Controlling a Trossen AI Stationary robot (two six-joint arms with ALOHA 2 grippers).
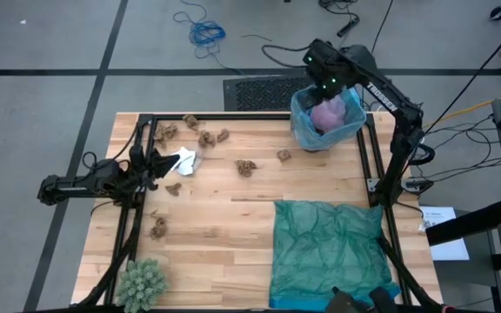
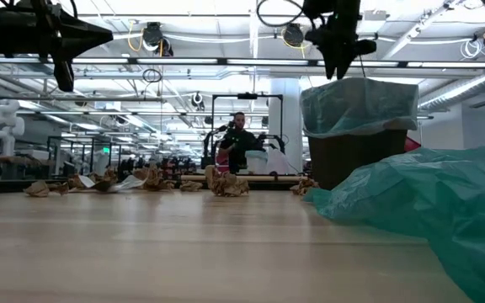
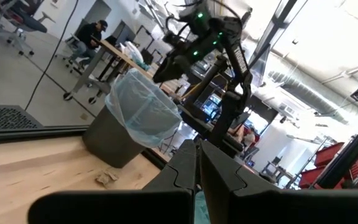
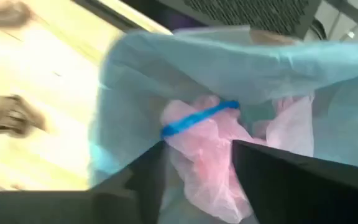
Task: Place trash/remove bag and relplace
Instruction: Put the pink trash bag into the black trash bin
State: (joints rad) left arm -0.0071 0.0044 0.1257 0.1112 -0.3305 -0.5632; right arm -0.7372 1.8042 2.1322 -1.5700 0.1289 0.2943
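Note:
The bag (image 1: 307,126), a thin light-blue liner, lines a dark bin (image 2: 352,156) at the table's far right. A pink wad of trash (image 4: 204,162) with a blue strip across it lies inside. My right gripper (image 4: 194,168) hangs open just above the bin's mouth (image 2: 339,63), pointing steeply down and touching nothing. Several brown paper lumps (image 1: 246,167) and a white scrap (image 1: 185,161) lie on the far left half of the table. My left gripper (image 3: 197,168) rests shut at the left edge (image 1: 150,165).
A darker teal-green plastic bag (image 1: 329,248) lies spread over the near right of the table. A green spiky ball (image 1: 142,283) sits at the near left corner. A black frame (image 1: 377,156) edges the table. The middle of the wooden top is bare.

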